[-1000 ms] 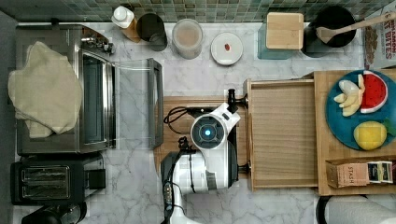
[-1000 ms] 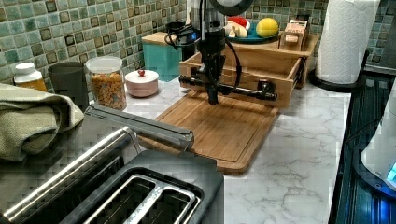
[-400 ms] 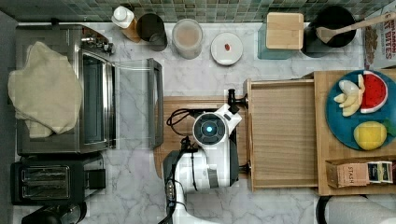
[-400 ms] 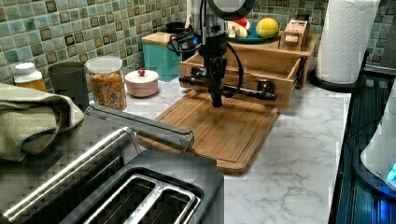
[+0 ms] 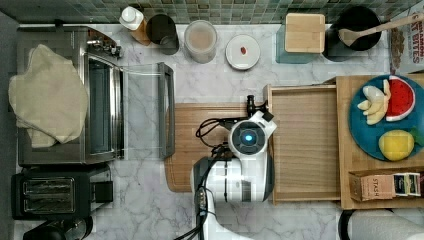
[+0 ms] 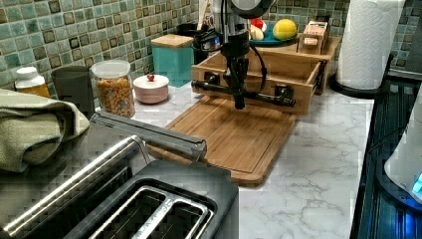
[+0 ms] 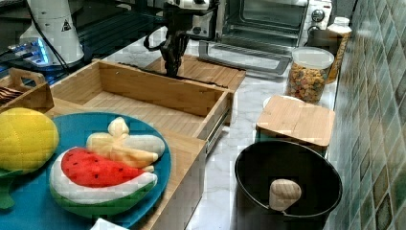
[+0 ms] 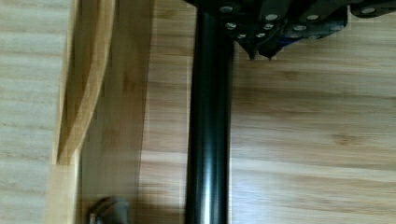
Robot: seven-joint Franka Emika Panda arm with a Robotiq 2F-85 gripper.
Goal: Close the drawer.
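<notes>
Top view, drawer point(image 5: 305, 145) open leftward, handle crosswise

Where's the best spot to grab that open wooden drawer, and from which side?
Probably the black bar handle across the front of the drawer. It stands off the wood on two mounts, so come from above, as the pincer hangs now, at mid-bar.

The drawer point(image 5: 305, 145), shallow light wood with thin rims and a grained bottom, stands pulled open, right of centre in the top view, black bar handle point(image 6: 244, 92) in front.
</notes>
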